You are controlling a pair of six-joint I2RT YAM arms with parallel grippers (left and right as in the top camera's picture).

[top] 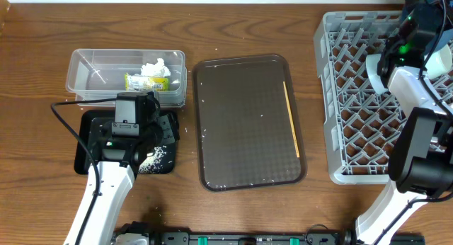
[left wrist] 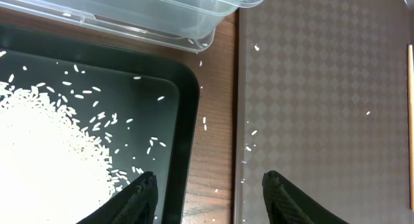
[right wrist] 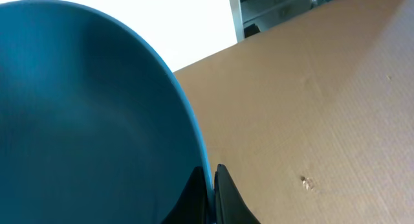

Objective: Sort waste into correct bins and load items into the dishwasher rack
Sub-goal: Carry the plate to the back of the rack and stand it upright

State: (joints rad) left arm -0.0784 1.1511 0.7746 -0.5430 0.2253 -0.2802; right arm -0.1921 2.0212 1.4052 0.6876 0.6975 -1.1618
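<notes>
My right gripper point(right wrist: 212, 185) is shut on the rim of the dark blue plate point(right wrist: 84, 120), which fills the left of the right wrist view. In the overhead view my right arm is above the far part of the grey dishwasher rack point(top: 354, 132). My left gripper point(left wrist: 210, 195) is open and empty above the right edge of the black tray point(left wrist: 184, 107), which holds a heap of rice point(left wrist: 45, 153). The clear tub point(top: 85, 71) holds white tissue point(top: 153, 66) and the yellow-green wrapper point(top: 145, 82). The chopstick point(top: 291, 117) lies on the brown tray.
The brown serving tray point(top: 241, 124) lies between the black tray point(top: 88, 142) and the rack. Loose rice grains point(left wrist: 205, 123) lie on the wood between the trays and on the brown tray. A pale rounded thing point(top: 375, 66) stands in the rack by my right arm.
</notes>
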